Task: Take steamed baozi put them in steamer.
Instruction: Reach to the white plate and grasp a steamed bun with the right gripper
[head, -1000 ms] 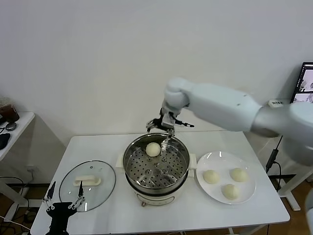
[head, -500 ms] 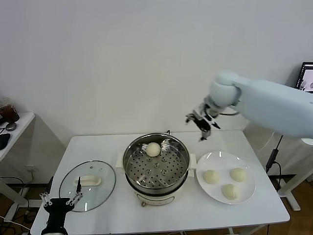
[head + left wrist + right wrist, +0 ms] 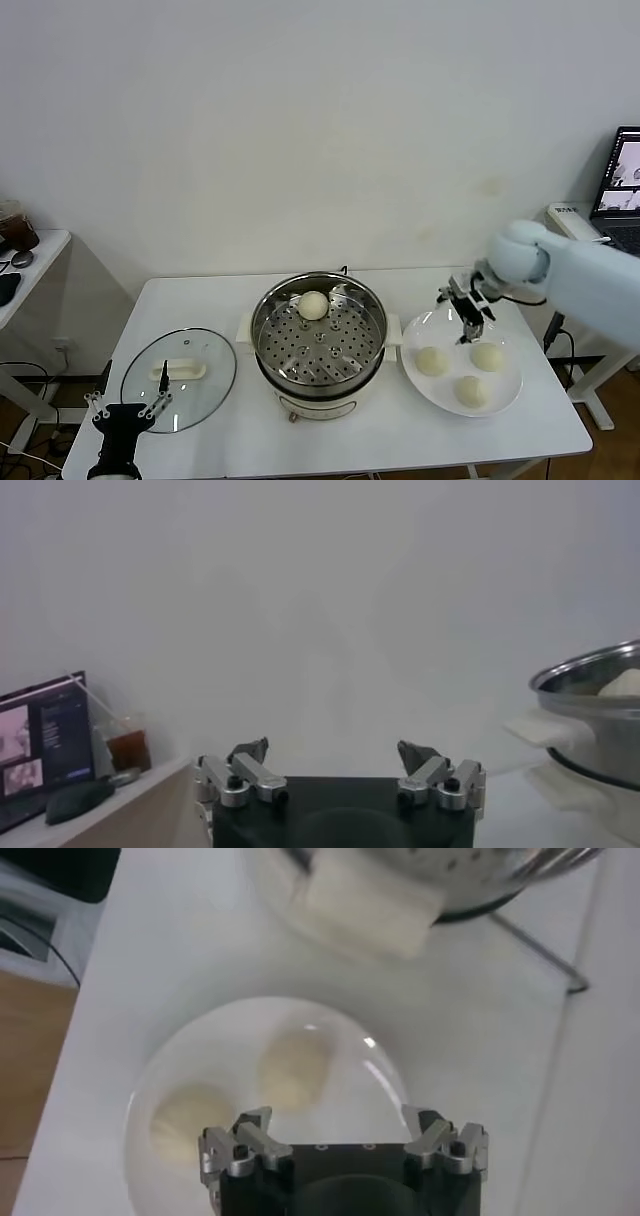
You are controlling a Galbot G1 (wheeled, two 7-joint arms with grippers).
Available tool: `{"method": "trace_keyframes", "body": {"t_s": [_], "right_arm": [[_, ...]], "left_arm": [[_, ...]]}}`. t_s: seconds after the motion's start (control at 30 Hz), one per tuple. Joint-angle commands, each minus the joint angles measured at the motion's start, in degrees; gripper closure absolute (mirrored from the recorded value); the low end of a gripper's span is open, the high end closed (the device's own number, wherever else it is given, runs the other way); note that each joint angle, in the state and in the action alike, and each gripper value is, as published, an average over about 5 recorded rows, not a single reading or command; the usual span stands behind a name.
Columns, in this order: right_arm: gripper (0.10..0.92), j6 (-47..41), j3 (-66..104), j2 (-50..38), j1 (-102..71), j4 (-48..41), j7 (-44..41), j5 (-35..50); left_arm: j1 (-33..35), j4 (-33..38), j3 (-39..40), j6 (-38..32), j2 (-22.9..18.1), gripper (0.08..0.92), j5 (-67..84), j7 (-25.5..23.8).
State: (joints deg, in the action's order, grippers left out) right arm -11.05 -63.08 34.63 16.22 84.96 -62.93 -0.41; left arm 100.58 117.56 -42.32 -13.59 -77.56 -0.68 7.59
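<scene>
The steamer stands mid-table with one baozi on its perforated tray toward the back. Three more baozi lie on a white plate to its right. My right gripper hangs open and empty over the plate's far side, well above the buns. In the right wrist view the gripper looks down on the plate and two baozi. My left gripper is parked open at the front left; in its own view the gripper holds nothing.
A glass lid with a cream handle lies left of the steamer, close to the left gripper. The steamer's white side handle faces the plate. A laptop sits at the far right and a side table at the left.
My right arm has swung from above the steamer's back rim to the right and down over the plate, open throughout. The baozi in the steamer stays put. The left gripper barely shifted.
</scene>
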Motion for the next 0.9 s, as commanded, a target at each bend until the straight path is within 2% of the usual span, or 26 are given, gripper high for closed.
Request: {"method": "trace_keyframes", "body": {"t_s": [0.03, 0.3, 0.67, 0.9], "right_arm": [[0.203, -0.61, 7.29, 0.5, -12.17, -1.92, 1.25, -6.79], [0.203, 0.18, 10.41, 5.98, -16.29, -6.77, 2.45, -8.83], [0.206, -0.31, 10.97, 9.19, -17.22, -9.86, 2.45, -9.71], [0.248, -0.77, 11.64, 9.67, -18.05, -10.84, 2.29, -10.62]], "left_arm": [[0.27, 0.0, -0.34, -0.02, -0.35, 0.177, -0.11, 0.03], [0.25, -0.26, -1.02, -0.02, -0.76, 0.177, -0.07, 0.06], [-0.12, -1.09, -1.36, -0.05, -0.91, 0.177, 0.0, 0.06], [-0.31, -1.18, -1.29, 0.0, -0.92, 0.177, 0.05, 0.05]]}}
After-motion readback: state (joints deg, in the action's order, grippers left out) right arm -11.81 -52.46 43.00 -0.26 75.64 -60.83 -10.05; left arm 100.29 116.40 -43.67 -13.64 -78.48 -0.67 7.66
